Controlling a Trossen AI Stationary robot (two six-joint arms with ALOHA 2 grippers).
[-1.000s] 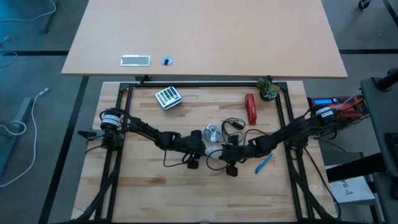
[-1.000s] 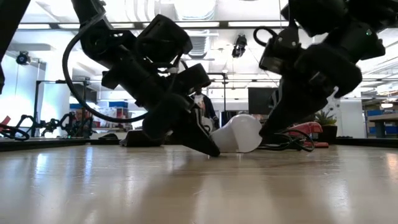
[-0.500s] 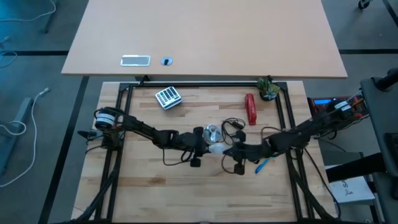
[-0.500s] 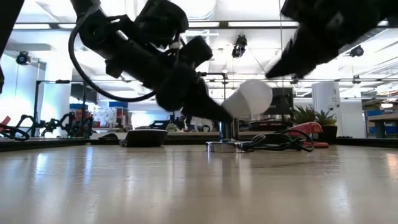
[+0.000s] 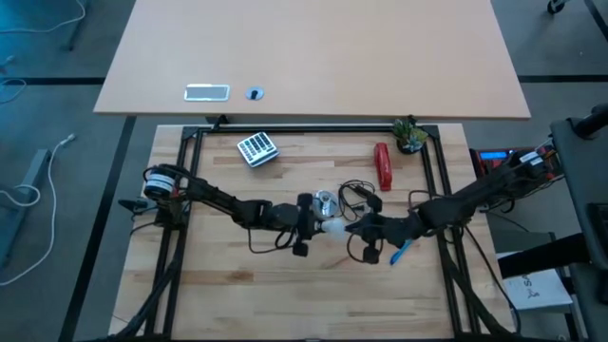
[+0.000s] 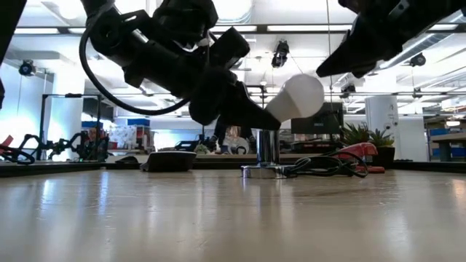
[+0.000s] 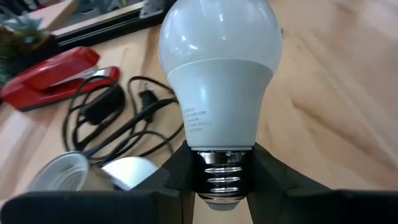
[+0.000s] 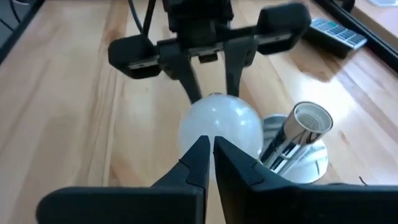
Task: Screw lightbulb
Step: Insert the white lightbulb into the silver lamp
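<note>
Lightbulb [image 6: 295, 97] held clear of the table near its centre, just above the silver socket [image 6: 267, 149]; left gripper [image 7: 225, 180] fingers clamped on its screw base; right gripper [image 8: 211, 155] fingers closed, empty, beside the globe

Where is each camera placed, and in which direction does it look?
High: above, looking straight down; both arms, lightbulb between them.
Low: table height, looking level; left claw holds the lightbulb above the socket.
Left wrist: along its fingers clamping the screw end; stapler beyond.
Right wrist: shut right claw faces the globe.
All share the lightbulb.
</note>
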